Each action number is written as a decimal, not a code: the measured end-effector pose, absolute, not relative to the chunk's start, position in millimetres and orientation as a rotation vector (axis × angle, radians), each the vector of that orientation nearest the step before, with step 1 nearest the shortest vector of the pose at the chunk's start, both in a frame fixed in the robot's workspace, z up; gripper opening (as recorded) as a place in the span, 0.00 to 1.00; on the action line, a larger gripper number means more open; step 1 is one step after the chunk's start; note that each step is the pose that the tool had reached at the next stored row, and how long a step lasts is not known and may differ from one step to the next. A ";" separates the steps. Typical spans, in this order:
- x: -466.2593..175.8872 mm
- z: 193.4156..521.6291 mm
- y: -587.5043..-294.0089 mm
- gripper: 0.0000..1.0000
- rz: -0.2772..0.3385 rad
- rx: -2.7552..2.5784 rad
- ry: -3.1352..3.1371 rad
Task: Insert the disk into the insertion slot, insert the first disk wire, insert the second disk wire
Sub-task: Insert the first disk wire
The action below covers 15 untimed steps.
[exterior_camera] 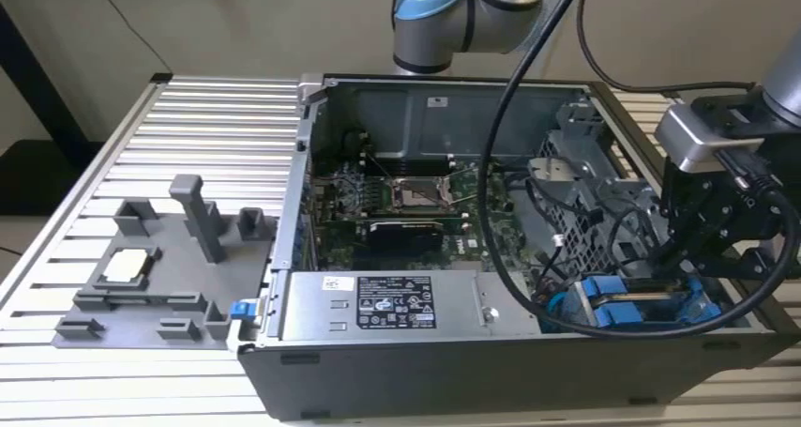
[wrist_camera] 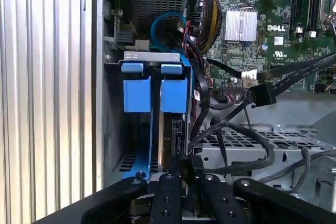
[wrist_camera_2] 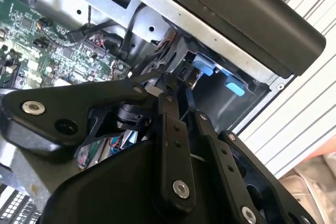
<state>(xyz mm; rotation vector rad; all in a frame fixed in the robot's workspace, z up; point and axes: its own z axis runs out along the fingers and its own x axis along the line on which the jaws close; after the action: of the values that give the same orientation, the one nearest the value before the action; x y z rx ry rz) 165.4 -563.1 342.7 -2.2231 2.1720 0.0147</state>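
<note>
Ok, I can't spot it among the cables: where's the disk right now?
The disk stands in the insertion slot at the exterior view's right, in the lower corner of the case, beside the power-supply box.

arm (exterior_camera: 482, 28): silver-grey round joint housings, light-blue end cap (exterior_camera: 423, 3), past the far wall of the computer case (exterior_camera: 414, 375). wrist block (exterior_camera: 703, 134): light grey, boxy, rounded corners, above the case's side rim; black housing hung under it. cables (exterior_camera: 505, 164): black, a thick one crossing the case's open top and looping low over its front corner, a thinner one by the case's back corner. gripper (wrist_camera_2: 174, 82): matte black throughout. flat linkage bars (wrist_camera_2: 173, 145) with rounded ends, bulky smooth black body behind. pivot screws (wrist_camera_2: 33, 107): bright silver heads in the second wrist view, light silver-grey ones in the first wrist view.
</note>
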 end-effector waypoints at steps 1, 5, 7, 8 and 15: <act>165.4 342.3 -563.1 0.19 0.015 -2.223 2.172; 165.5 341.1 -563.9 0.19 0.014 -2.219 2.176; 165.5 340.2 -564.3 0.19 0.015 -2.215 2.181; 165.5 339.9 -564.5 0.19 0.015 -2.212 2.183; 166.0 336.2 -565.5 0.19 0.016 -2.202 2.192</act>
<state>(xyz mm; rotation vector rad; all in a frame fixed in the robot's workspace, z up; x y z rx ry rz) 166.0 -565.5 336.2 -2.2022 2.1918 0.0158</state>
